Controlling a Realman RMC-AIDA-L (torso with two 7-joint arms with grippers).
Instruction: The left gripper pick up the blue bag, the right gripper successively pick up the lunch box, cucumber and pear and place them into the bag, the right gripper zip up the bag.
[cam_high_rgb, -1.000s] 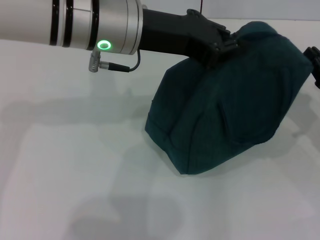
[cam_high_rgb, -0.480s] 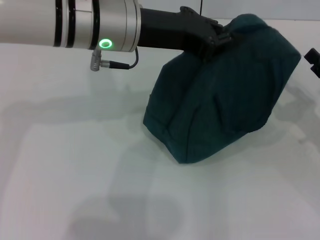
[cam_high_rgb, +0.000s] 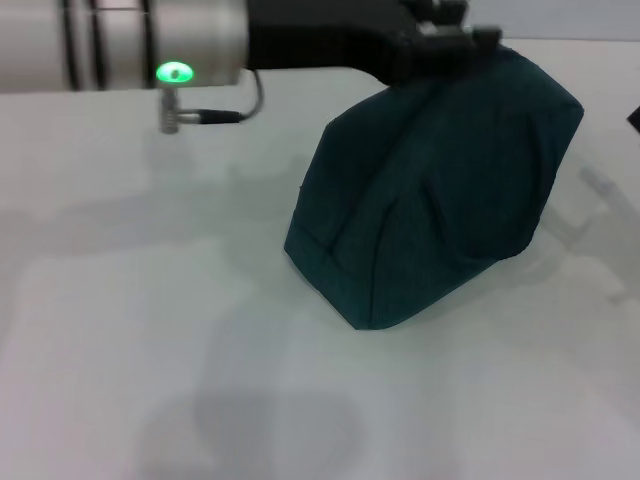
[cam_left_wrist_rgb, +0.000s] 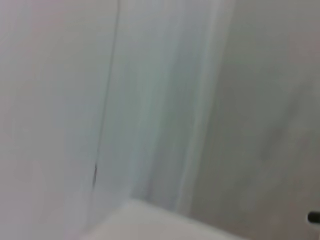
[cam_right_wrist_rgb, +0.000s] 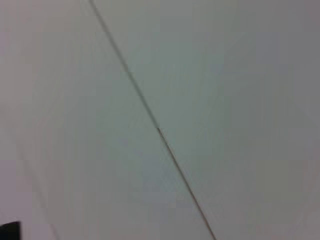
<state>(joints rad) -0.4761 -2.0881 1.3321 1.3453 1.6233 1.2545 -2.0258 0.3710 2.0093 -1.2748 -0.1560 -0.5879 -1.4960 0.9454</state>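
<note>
The blue bag is closed and leans on the white table, its top raised toward the back. My left gripper, a black claw on a silver arm with a green light, comes in from the left and is opening at the bag's top edge. Only a dark sliver of my right gripper shows at the right edge of the head view. The lunch box, cucumber and pear are out of view. Both wrist views show only pale blurred surfaces.
White tabletop stretches to the left of the bag and in front of it. Soft shadows of the arm lie across it.
My left arm has risen and pulled back, drawing the bag's top up and slightly left. The right gripper's dark part has slid almost out at the right edge.
</note>
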